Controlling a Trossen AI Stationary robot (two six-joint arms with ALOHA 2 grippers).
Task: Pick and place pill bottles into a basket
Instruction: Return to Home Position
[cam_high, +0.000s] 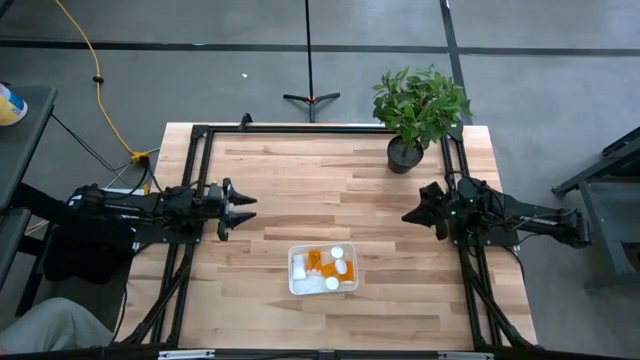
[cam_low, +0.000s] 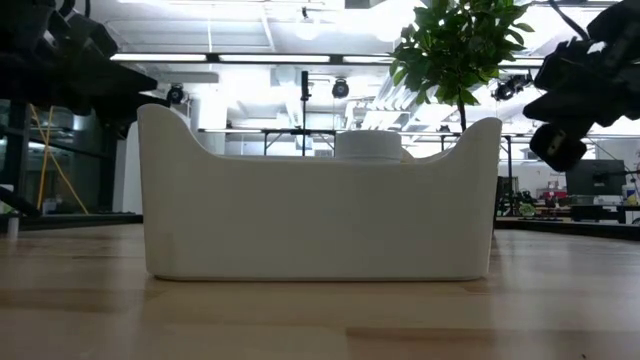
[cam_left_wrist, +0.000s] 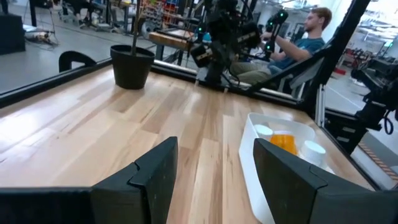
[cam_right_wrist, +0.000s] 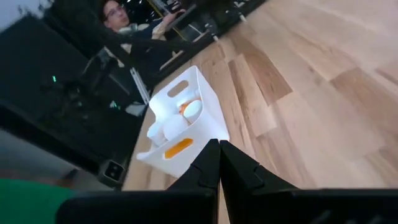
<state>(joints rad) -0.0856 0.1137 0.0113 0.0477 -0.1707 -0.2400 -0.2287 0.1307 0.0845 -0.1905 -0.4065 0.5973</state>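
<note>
The white basket (cam_high: 297, 287) stands on the table near its front edge, in the middle. Several orange pill bottles with white caps (cam_high: 337, 268) lie inside it; they also show in the left wrist view (cam_left_wrist: 285, 142) and the right wrist view (cam_right_wrist: 188, 112). In the low view the basket's wall (cam_low: 320, 215) hides all but one white cap (cam_low: 367, 145). My left gripper (cam_high: 246, 209) is open and empty at the table's left side. My right gripper (cam_high: 408, 216) is shut and empty at the table's right side. Both hover clear of the basket.
A potted plant in a dark pot (cam_high: 405, 153) stands at the table's far right corner. A dark frame (cam_high: 300, 128) runs along the table's far edge and sides. A person (cam_left_wrist: 298, 43) sits beyond the table's right side. Bare wood lies between the grippers and the basket.
</note>
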